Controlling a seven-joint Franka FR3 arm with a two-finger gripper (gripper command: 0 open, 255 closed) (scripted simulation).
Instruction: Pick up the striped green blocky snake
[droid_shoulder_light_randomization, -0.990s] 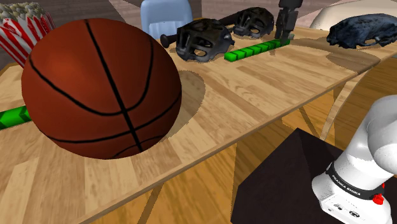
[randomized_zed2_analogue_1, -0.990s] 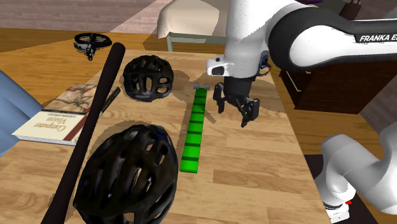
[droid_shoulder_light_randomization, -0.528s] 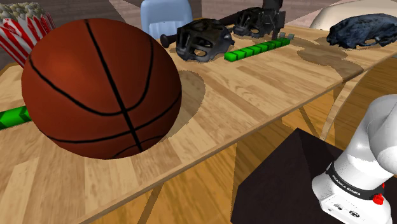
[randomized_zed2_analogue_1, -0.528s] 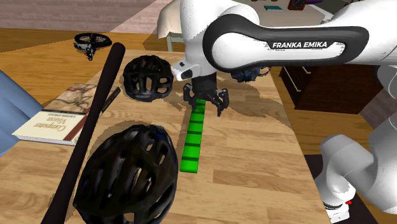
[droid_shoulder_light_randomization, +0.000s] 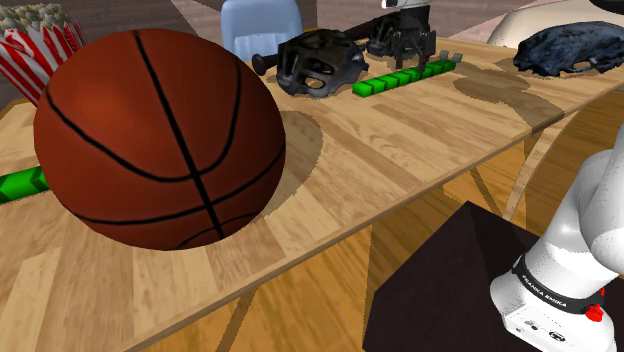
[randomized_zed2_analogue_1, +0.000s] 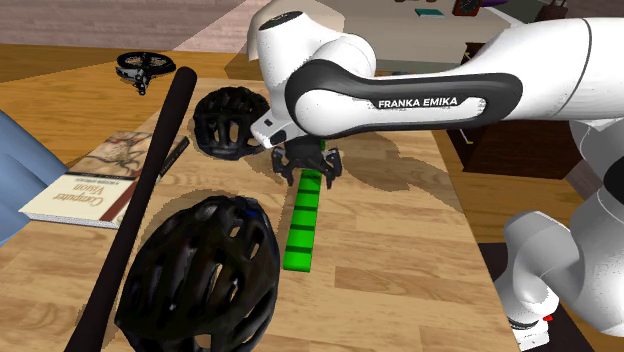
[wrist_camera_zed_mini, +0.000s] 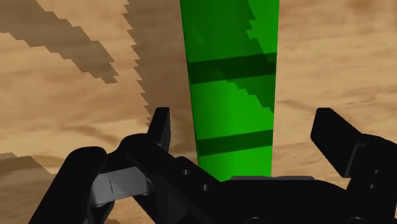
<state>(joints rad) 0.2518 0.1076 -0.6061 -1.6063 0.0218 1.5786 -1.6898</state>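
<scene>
While straddling the snake (wrist_camera_zed_mini: 232, 89) with the tool (wrist_camera_zed_mini: 243, 121) spread wide and holding nothing, risks shoving it sideways on the worktop (wrist_camera_zed_mini: 337, 63) if closed off-centre.

Bare counter (randomized_zed2_analogue_1: 400, 240) lies beside the green snake (randomized_zed2_analogue_1: 303, 218) toward the edge nearest the stand (droid_shoulder_light_randomization: 440, 290). On the other side a small helmet (randomized_zed2_analogue_1: 232, 122), a larger helmet (randomized_zed2_analogue_1: 195, 275) and a bat (randomized_zed2_analogue_1: 150, 170) crowd close.
</scene>
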